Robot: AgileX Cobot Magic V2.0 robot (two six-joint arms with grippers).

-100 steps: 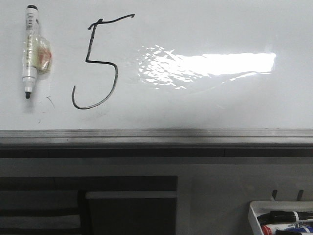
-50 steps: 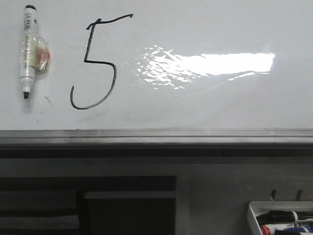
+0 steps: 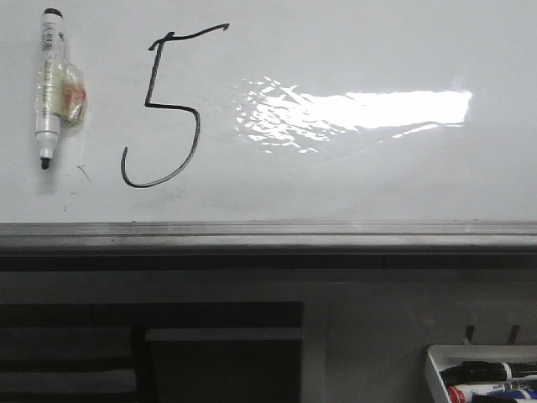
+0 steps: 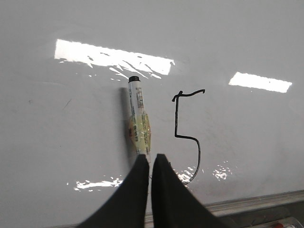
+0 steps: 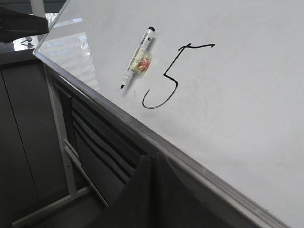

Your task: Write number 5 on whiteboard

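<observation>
Both arms' fingers (image 4: 151,164) (image 5: 153,164) pressed together, empty, near the glossy whiteboard (image 3: 361,185) bearing number 5 (image 3: 164,105).

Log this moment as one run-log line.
5: drawn on whiteboard | marker: on board left of 5, uncapped | left gripper: shut, empty, off board | right gripper: shut, empty, off board

Hand-drawn black number 5 (image 3: 164,105) on the whiteboard (image 3: 377,185)

whiteboard (image 3: 352,185): 1 | number 5 (image 3: 164,105): 1 | marker on board (image 3: 49,84): 1 | marker tray (image 3: 436,374): 1
</observation>
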